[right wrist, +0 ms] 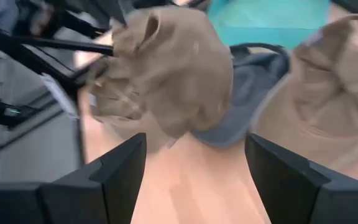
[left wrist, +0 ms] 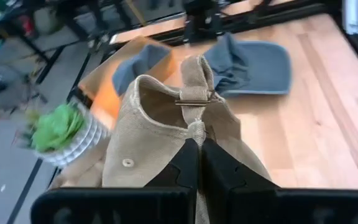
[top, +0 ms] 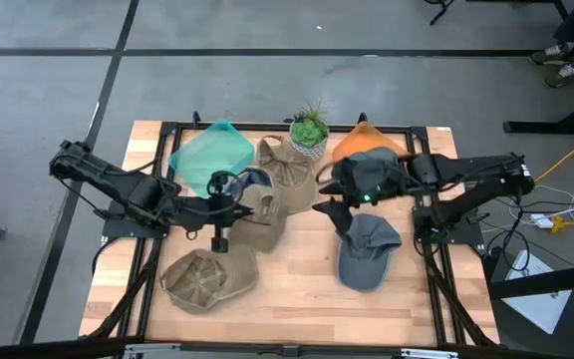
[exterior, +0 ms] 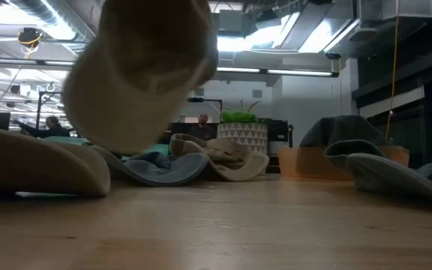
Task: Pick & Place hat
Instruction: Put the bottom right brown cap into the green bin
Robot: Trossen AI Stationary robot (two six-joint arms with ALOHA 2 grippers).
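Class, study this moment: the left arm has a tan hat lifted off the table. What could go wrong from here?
1. The left tool pinches only the tan hat at its back strap, so the hat may slip free or swing.
2. Other hats crowd below, a blue-grey cap and a tan cap; the dangling hat could snag one.
3. The right tool waits open close by, risking contact.

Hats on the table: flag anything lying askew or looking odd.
The tan hat hangs off the wood, pinched by its back strap in the shut left gripper. Another tan hat lies upside down near the plant. The right gripper is open above the grey hat.
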